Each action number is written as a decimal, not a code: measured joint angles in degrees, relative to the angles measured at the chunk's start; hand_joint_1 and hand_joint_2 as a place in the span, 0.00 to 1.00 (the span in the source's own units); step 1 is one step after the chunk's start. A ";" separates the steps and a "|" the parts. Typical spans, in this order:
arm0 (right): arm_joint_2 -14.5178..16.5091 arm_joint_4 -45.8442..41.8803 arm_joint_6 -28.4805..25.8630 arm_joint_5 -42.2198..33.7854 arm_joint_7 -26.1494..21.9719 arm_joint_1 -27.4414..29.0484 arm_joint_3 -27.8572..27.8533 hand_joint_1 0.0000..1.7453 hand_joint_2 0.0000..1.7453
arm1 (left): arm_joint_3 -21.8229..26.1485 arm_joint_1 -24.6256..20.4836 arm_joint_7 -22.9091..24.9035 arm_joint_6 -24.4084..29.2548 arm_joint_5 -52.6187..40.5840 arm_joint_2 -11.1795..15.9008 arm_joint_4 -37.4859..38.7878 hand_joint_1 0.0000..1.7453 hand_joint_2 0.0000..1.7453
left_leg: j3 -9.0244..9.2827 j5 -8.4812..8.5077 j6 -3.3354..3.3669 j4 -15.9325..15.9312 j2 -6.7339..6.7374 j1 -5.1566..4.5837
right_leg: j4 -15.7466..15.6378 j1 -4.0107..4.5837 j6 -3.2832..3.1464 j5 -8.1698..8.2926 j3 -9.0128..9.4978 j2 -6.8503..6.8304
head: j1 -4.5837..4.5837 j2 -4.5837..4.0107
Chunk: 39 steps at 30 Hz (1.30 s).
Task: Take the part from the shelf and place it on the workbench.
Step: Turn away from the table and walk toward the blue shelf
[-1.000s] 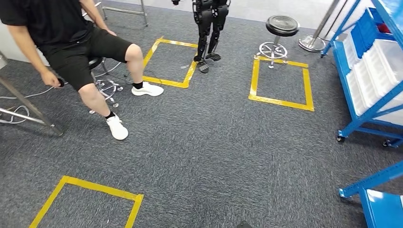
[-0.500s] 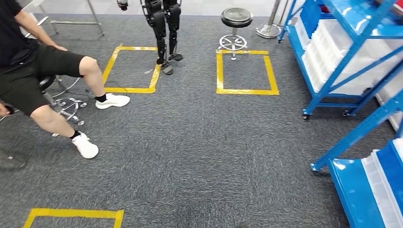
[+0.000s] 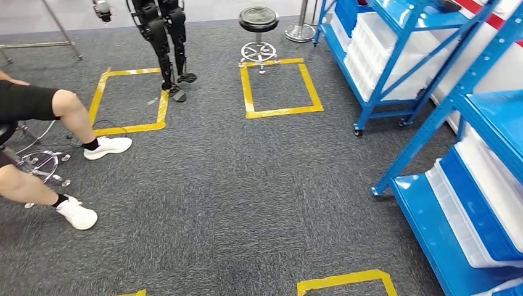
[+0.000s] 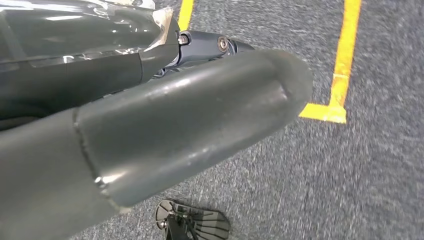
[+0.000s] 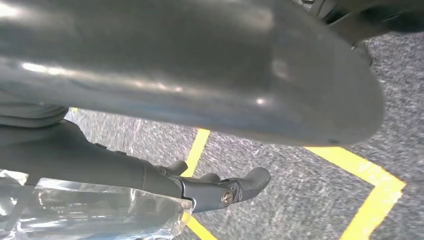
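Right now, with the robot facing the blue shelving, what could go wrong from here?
1. The near blue shelf has a slanted upright that lands on the carpet close on the robot's right. A step or the right arm could clip it.
2. A seated person's leg and white shoe stretch out on the left. Drifting that way could hit them.
3. No part is identifiable on the shelf, so the pick target is unconfirmed.

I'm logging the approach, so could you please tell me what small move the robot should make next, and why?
Probably keep turning right toward the blue shelf. Its white bins sit off to the right of the head view, not ahead, and grey carpet lies between. The left hand and right hand hang over the floor, apparently holding no part.
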 joint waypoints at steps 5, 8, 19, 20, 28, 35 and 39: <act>0.07 -0.02 0.44 -0.39 -0.02 -0.47 -0.02 0.00 0.00 | -0.03 -0.39 0.15 -0.20 -0.57 0.29 -0.05 0.00 0.00 | 1.06 -1.14 -2.32 0.35 2.87 -0.01 | -7.49 0.49 -1.23 2.39 4.01 -2.00 | -0.13 0.00; -0.30 -0.01 0.52 -0.92 -0.23 -0.33 -0.04 0.00 0.00 | -0.08 -0.82 0.41 -0.55 -1.17 0.18 -0.08 0.00 0.00 | 0.17 -3.95 -3.15 3.56 -0.61 0.71 | -7.73 0.22 -2.82 2.72 4.28 0.06 | -0.28 0.00; -0.56 -0.01 0.37 -1.87 -1.02 -0.11 -0.40 0.00 0.00 | -0.63 -1.08 2.05 -0.99 -2.57 0.48 -0.07 0.00 0.00 | -0.47 -1.27 -0.54 2.02 -9.12 -0.08 | -7.67 1.87 -3.34 3.45 3.99 8.49 | -0.40 0.00; -0.58 -0.01 0.32 -1.91 -1.03 0.01 -0.44 0.00 0.00 | -0.74 -1.21 2.07 -0.99 -2.65 0.49 -0.08 0.00 0.00 | -0.41 -1.07 -0.37 1.74 -8.44 -0.28 | -7.80 1.82 -3.02 3.64 3.63 9.07 | -0.41 0.00; -0.76 0.01 -0.16 -2.00 -1.08 0.40 -0.84 0.00 0.00 | -1.44 -1.27 2.33 -1.04 -2.98 0.26 -0.08 0.00 0.00 | 0.15 0.37 0.76 -0.55 -1.69 -0.34 | 7.79 0.85 -1.73 -2.80 -4.45 1.86 | -0.09 0.00; -0.50 0.00 -0.87 -1.75 -0.10 0.09 -1.01 0.00 0.00 | -1.55 -1.41 2.83 -0.91 -3.01 0.45 -0.10 0.00 0.00 | 0.43 -1.00 -1.76 0.96 2.44 -0.29 | -6.75 0.33 -0.51 2.14 3.85 -2.80 | -0.17 0.00; -0.64 0.02 -0.95 -1.76 0.14 0.17 -1.20 0.00 0.00 | -1.63 -2.00 2.80 -0.86 -3.01 0.20 -0.12 0.00 0.00 | 0.23 -2.77 -3.04 2.59 0.71 0.55 | -7.06 0.13 -2.50 2.66 3.46 -0.30 | -0.39 0.01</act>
